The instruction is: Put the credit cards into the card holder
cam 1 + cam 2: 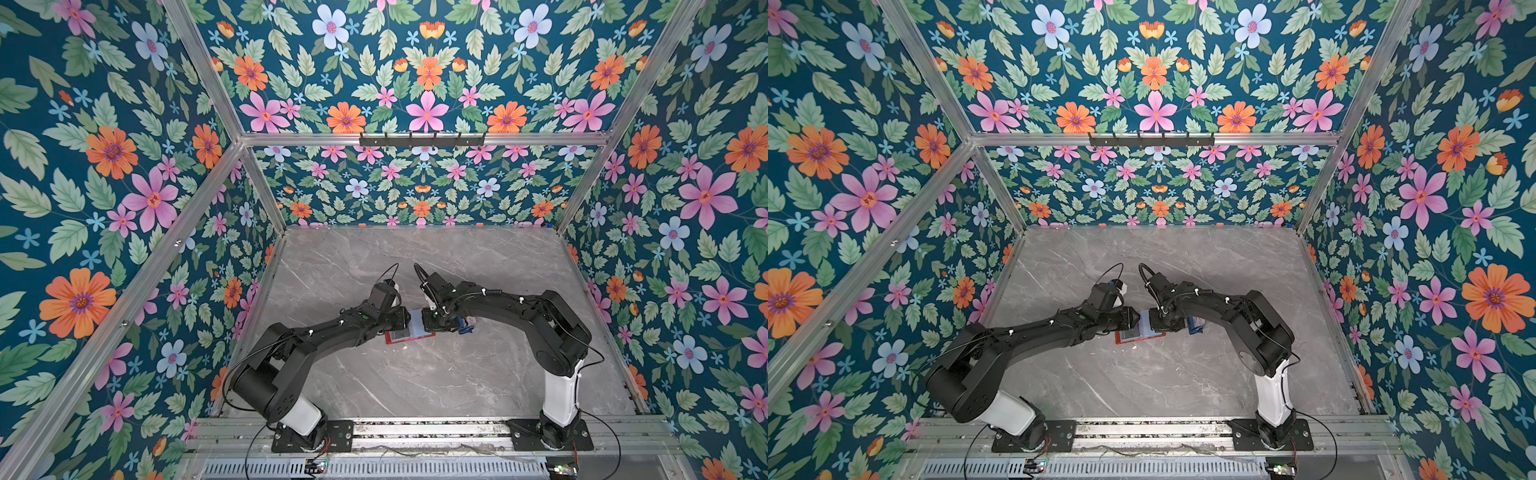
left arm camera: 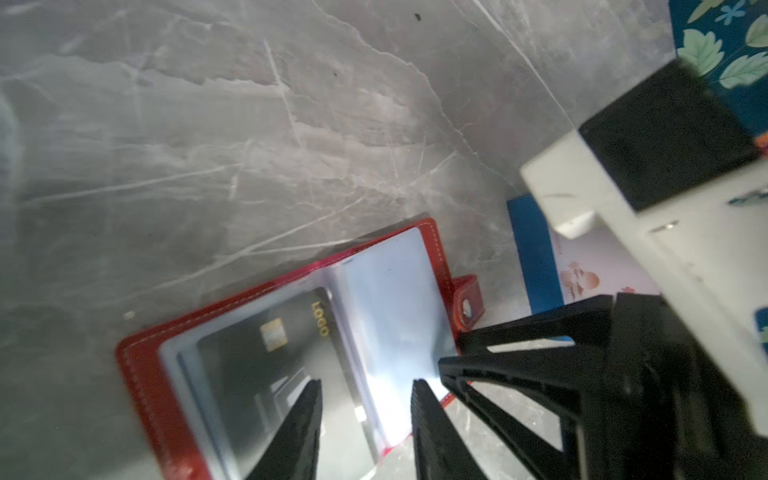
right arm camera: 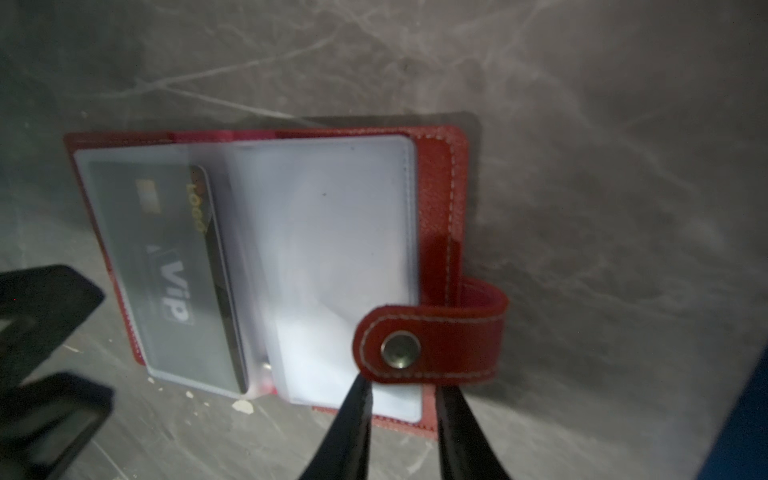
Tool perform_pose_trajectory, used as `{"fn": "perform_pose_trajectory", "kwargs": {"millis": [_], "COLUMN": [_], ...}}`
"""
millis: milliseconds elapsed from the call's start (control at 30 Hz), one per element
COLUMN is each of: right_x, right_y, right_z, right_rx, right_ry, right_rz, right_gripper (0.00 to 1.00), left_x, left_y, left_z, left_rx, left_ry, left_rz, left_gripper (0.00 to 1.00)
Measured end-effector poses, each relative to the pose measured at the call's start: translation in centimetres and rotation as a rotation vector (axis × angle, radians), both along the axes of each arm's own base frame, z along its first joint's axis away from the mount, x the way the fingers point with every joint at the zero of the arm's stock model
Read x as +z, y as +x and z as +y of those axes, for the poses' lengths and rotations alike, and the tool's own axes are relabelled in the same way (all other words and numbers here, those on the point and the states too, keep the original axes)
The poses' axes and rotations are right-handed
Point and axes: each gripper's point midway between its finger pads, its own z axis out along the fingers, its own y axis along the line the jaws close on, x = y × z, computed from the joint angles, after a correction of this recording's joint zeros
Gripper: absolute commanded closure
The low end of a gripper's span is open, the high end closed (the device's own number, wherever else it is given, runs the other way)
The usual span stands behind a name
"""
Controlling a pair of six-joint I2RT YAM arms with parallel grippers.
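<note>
jaws of the left gripper [image 2: 368,419] stand apart over the open card holder [image 3: 436,232], with nothing clamped between them; only the clear sleeve shows in the gap. the right gripper [image 3: 401,419] is also parted, its tips down on the far page just beside the snap tab [image 3: 432,345], which curls over that page's edge. the red card holder lies flat and open on the grey marble table [image 2: 249,124], between the two arms in both top views [image 1: 405,337]. a dark card [image 3: 174,266] marked "vip" sits inside the sleeve of the other page. near the tab side stands a small blue tray [image 2: 534,257] with a pale card [image 2: 598,266] in it.
</note>
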Motion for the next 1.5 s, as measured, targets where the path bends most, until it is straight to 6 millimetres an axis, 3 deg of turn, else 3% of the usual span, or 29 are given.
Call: {"fn": "perform_pose_trajectory", "kwargs": {"millis": [400,967,1300,1400,1500], "right_x": [0.0,0.1,0.4,0.8,1.4], "right_y": [0.0,0.0,-0.3,-0.4,-0.2], "right_z": [0.0,0.0,-0.1,-0.1,-0.1], "right_rx": [-0.006,-0.007,-0.011,-0.01,-0.016], "right_ry": [0.002,0.004,0.016,0.023,0.034], "right_rz": [0.001,0.001,-0.004,-0.01,-0.025], "right_gripper": [0.71,0.71,0.73,0.74,0.75], "left_x": [-2.2,-3.3,-3.6,-3.7,-3.7], "left_y": [0.9,0.9,0.5,0.3,0.1], "left_z": [-2.0,-3.5,-3.5,-3.5,-3.5], "left_rx": [-0.016,-0.026,-0.024,-0.021,-0.025], "left_ry": [-0.007,0.003,-0.001,-0.006,-0.007], "left_rz": [0.064,0.093,0.095,0.107,0.108], "left_gripper": [0.62,0.67,0.88,0.98,1.0]}}
